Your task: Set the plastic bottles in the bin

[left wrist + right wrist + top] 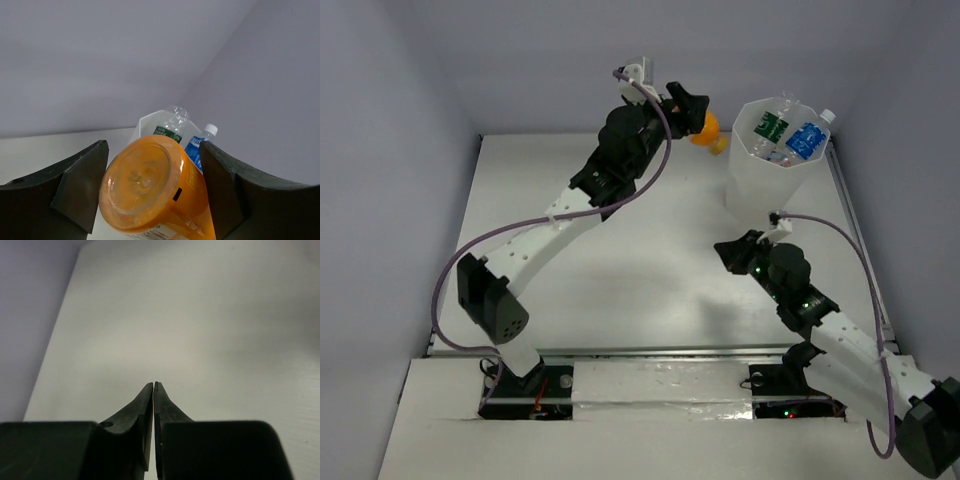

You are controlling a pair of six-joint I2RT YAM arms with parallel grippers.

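Observation:
My left gripper (692, 110) is shut on the orange bottle (708, 130) and holds it in the air just left of the bin's rim. In the left wrist view the orange bottle (150, 190) sits bottom-first between the gripper's (152, 148) two dark fingers. The tall translucent white bin (760, 190) stands at the back right and holds a green-label bottle (772, 127) and a blue-label bottle (807, 140). The bin (145, 125) shows behind the orange bottle with both of them in it. My right gripper (725, 250) is shut and empty over the table in front of the bin; its fingers (153, 386) meet.
The white table (650, 290) is walled by grey panels at left, back and right. The bin stands near the table's right edge. The left arm stretches diagonally across the table's left and middle.

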